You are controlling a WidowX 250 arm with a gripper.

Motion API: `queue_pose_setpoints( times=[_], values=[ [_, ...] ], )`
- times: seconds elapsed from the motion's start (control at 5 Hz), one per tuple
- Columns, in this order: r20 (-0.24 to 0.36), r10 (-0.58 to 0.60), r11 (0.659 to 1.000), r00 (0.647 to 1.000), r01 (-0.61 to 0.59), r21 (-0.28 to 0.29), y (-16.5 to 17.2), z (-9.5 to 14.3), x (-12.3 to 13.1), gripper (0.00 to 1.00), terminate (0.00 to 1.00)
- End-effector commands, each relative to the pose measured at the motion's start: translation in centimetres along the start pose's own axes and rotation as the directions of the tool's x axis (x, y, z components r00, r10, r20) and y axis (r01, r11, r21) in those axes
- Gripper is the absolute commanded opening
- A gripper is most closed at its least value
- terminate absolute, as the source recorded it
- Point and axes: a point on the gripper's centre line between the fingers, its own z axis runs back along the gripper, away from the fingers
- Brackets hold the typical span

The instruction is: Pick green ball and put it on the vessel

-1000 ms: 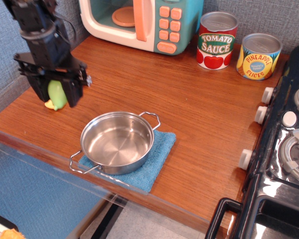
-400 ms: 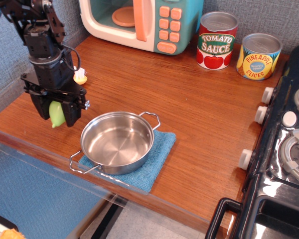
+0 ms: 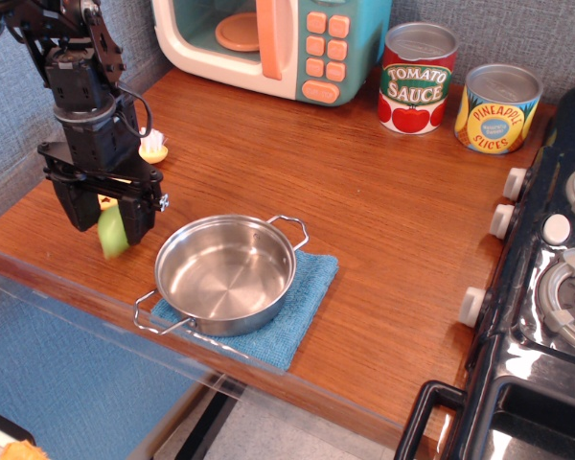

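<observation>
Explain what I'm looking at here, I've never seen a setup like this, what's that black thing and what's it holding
The black thing is a robot arm; its grasping tip, the end effector, is releasing a small pale-green toy, the green ball. One camera looks down at a toy kitchen counter from the front. Right of the ball, a shiny steel pan rests on a blue cloth. Behind are a toy microwave, a tomato sauce can and a pineapple slices can. A toy stove stands at right. A yellow brush peeks from behind the arm.
</observation>
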Motion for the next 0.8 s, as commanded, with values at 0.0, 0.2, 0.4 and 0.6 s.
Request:
queue_pose_setpoints(
  times=[0.0, 0.2, 0.4, 0.6],
  values=[
    [0.092, -0.052, 0.998, 0.994, 0.05, 0.022, -0.8, 3.6, 0.6, 1.0, 0.0],
    [0.229, -0.079, 0.997, 0.97, 0.072, 0.038, -1.9, 8.7, 0.9, 1.0, 0.0],
    [0.255, -0.085, 0.996, 0.963, 0.089, -0.002, -2.6, 11.9, 1.1, 1.0, 0.0],
    [0.217, -0.101, 0.994, 0.971, 0.106, -0.016, -3.2, 11.2, 1.6, 1.0, 0.0]
  ],
)
